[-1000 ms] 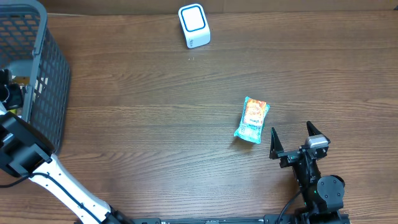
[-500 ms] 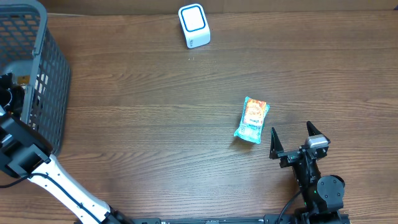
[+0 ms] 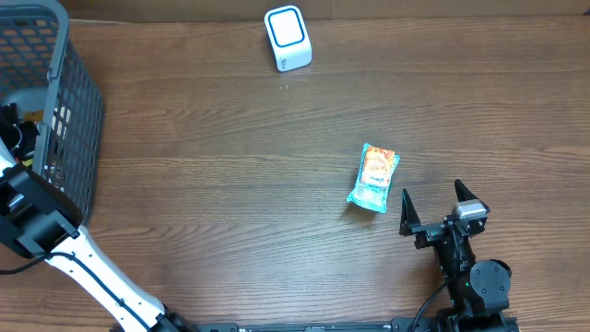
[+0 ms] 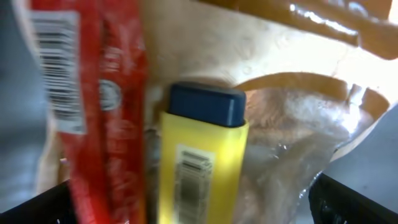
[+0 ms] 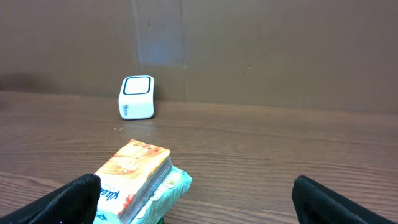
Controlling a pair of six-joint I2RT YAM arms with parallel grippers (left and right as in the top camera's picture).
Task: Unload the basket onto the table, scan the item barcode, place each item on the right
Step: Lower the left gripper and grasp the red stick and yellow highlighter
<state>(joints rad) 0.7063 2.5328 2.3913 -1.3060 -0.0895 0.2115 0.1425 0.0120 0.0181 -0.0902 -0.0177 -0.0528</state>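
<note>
Right hand (image 3: 431, 201) wide open, empty, beside packet (image 3: 373, 178) near front desk (image 3: 230, 184) edge; open desk up to scanner (image 3: 288, 37). Left hand (image 4: 196, 210) spread open inside basket (image 3: 64, 101), gripping nothing.

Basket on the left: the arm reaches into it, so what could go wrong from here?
1. The yellow box, red packet and clear bag lie crowded together; the open left gripper might pinch two at once.
2. The scanner stands well across the table from the basket; a weak grip could drop the item on the way.
</note>
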